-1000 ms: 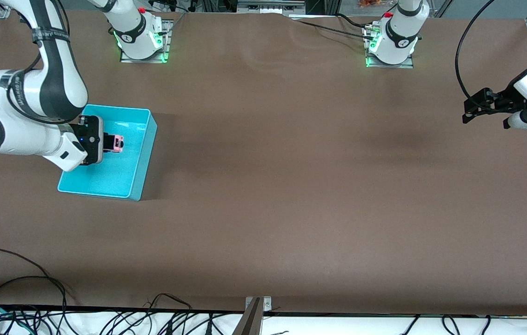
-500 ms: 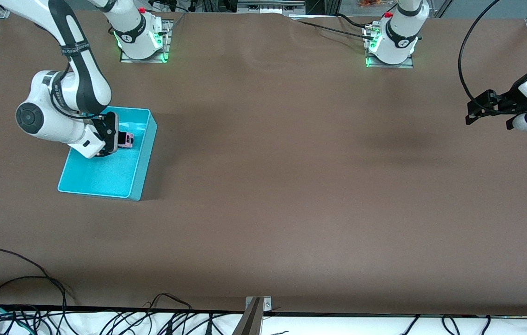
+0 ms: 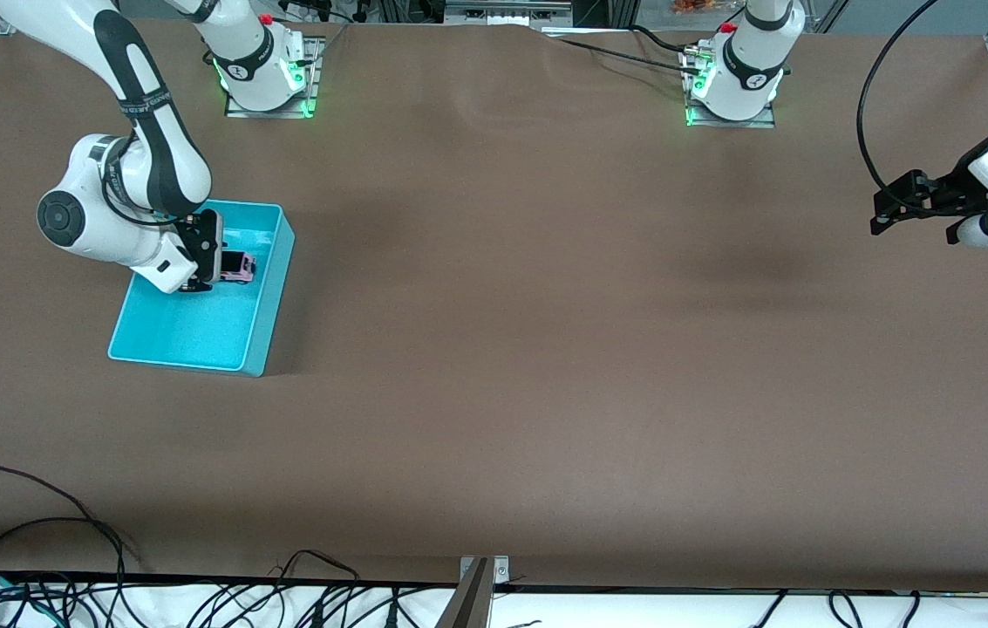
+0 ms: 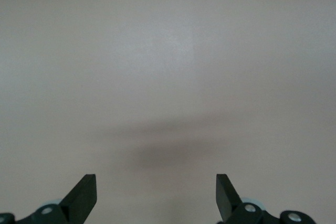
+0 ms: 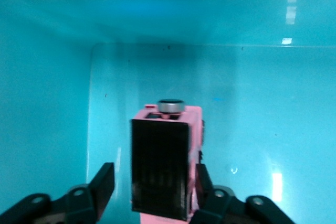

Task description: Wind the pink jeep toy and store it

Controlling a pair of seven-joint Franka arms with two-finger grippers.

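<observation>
Cyan bin (image 3: pixel 188 336) holds the pink jeep toy (image 3: pixel 238 265), with our right gripper (image 3: pixel 213 262) low inside it, while the left gripper (image 3: pixel 895 201) waits spread wide near the table's other end. From the right wrist, the fingers (image 5: pixel 105 184) flank the jeep with gaps: we judge release underway; next, lift clear.
</observation>
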